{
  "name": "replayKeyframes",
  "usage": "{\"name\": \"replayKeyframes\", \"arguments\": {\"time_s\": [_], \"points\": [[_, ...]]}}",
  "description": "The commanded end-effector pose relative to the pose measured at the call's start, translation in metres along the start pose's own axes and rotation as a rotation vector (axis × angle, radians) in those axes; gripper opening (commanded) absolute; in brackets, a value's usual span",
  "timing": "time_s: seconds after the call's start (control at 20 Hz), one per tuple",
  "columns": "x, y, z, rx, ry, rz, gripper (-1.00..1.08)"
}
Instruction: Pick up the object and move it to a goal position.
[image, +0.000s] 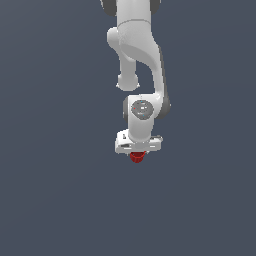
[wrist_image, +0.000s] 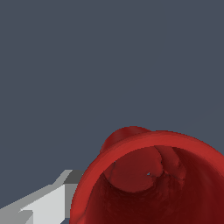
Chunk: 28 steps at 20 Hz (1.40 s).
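The object (image: 136, 157) is a small red cup-like cylinder. In the exterior view it pokes out just beneath the white hand of my gripper (image: 136, 154), which points straight down from the arm. In the wrist view the object (wrist_image: 153, 183) fills the lower right of the frame very close to the camera, and I look into its hollow top with the flared rim around it. One white finger (wrist_image: 46, 204) lies against the cup's outer wall. The other finger is out of frame. The gripper looks shut on the cup.
A plain dark grey-blue surface fills the background in both views. The white arm (image: 137, 55) comes down from the top middle of the exterior view. Nothing else shows.
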<state>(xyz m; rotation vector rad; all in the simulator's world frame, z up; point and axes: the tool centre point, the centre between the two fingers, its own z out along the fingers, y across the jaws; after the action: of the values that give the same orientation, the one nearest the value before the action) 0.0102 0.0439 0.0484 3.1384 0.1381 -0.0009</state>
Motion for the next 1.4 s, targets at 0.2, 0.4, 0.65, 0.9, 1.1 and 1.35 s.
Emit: {"name": "replayKeyframes", "arguments": {"time_s": [0.2, 0.4, 0.65, 0.9, 1.1, 1.35], "points": [[0.000, 0.001, -0.001, 0.000, 0.001, 0.000, -1.00], [-0.004, 0.008, -0.007, 0.000, 0.001, 0.000, -1.00], [-0.013, 0.029, -0.025, 0.000, 0.001, 0.000, -1.00], [-0.029, 0.063, -0.056, 0.000, 0.001, 0.000, -1.00], [-0.046, 0.099, -0.088, 0.001, 0.001, 0.000, -1.00], [-0.067, 0.146, -0.130, 0.002, 0.001, 0.000, -1.00]]}}
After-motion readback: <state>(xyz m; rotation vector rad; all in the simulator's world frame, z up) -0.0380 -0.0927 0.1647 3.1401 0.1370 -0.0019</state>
